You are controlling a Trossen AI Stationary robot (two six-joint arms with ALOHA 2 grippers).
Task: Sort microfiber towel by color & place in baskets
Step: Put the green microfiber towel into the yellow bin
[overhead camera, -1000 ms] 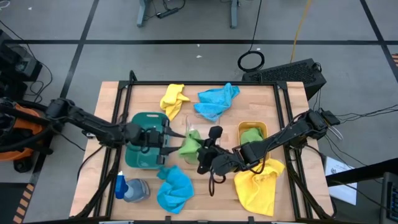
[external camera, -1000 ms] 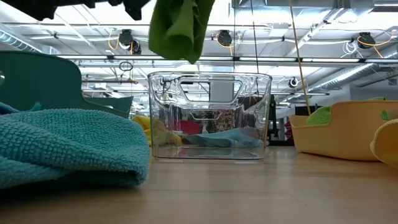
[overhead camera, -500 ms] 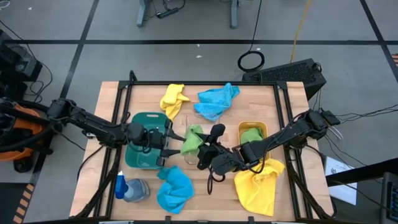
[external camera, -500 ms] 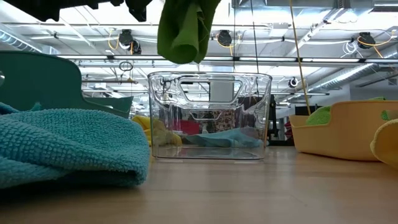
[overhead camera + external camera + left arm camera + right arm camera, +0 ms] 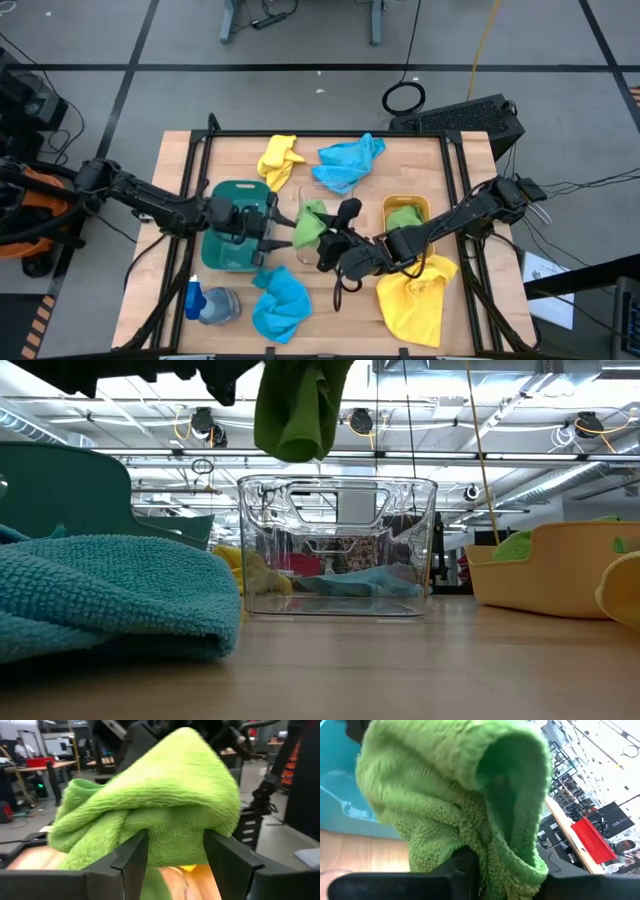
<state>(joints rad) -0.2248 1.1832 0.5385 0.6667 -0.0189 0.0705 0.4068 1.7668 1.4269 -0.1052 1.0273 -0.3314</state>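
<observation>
high view: right gripper holds green towel (image 5: 312, 224) above clear basket (image 5: 303, 200).

3 rounded plastic baskets: dark green (image 5: 232, 240), clear (image 5: 337, 546), orange-yellow (image 5: 405, 212). Microfiber towels: 2 yellow (image 5: 279, 159) (image 5: 414, 302), 2 blue (image 5: 348, 160) (image 5: 280, 303), 2 green (image 5: 312, 226) (image 5: 404, 217) (1 inside the orange-yellow basket). 1 blue-capped spray bottle (image 5: 208, 303).

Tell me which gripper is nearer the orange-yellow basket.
Right. The right gripper sits just beside the orange-yellow basket, on its clear-basket side, gripping the green towel. The left gripper is open at the same towel's far side, by the dark green basket.
</observation>
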